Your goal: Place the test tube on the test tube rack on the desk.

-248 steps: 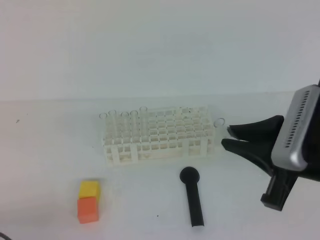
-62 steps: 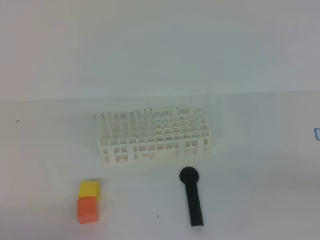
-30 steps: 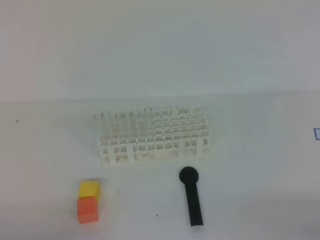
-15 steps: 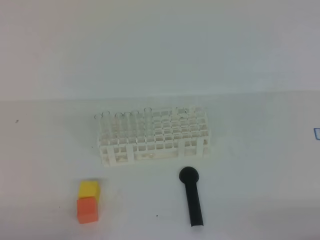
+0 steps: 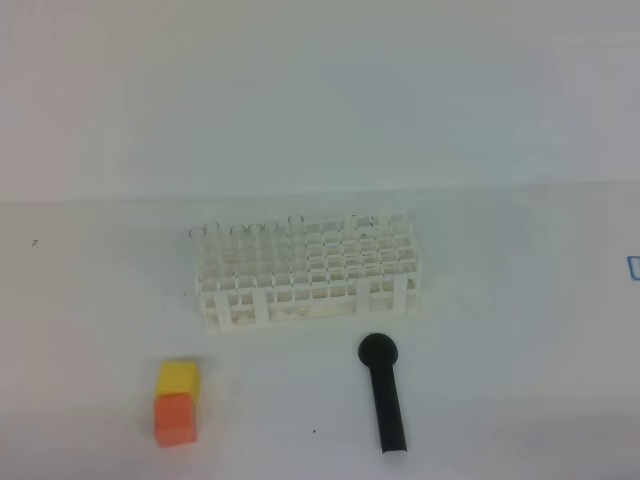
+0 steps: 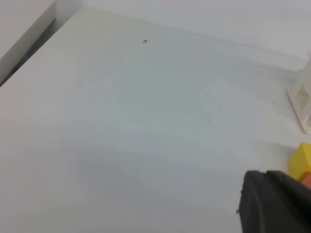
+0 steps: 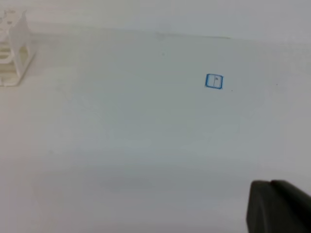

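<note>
Now the test tubes [image 5: 295, 222] stand upright in the left-hand holes of the rack [image 5: 308, 275] on the table [image 5: 520, 330], so the task looks done, with both hands shut, empty and well away from the rack.

White lattice test tube rack [image 5: 308, 275] with rows of small square holes, clear glass test tubes [image 5: 232, 238] at its left end, plain white desk [image 5: 500, 330] flecked with tiny dark specks, black round-headed tool [image 5: 383, 393] before the rack, yellow block [image 5: 179, 378] and orange block [image 5: 175, 419] left of the tool, small blue-outlined square mark [image 7: 214, 81] right of the rack.
</note>
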Tool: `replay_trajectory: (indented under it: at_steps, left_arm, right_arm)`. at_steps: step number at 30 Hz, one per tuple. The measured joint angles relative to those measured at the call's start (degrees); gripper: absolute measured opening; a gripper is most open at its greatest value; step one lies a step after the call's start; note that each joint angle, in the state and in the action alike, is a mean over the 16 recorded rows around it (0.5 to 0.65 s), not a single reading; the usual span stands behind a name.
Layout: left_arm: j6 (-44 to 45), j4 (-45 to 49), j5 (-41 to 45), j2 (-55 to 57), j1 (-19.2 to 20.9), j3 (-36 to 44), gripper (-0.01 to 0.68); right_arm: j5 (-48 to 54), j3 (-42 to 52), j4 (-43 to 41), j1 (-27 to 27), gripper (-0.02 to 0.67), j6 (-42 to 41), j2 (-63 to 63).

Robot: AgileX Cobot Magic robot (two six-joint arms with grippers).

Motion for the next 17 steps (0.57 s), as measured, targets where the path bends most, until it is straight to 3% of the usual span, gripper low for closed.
replay_trajectory:
  at_steps: [17]
  left_arm:
    - [0.0, 0.0, 0.0, 0.0, 0.0, 0.0, -0.001]
  right_arm:
    - [0.0, 0.0, 0.0, 0.0, -0.001, 0.0, 0.0]
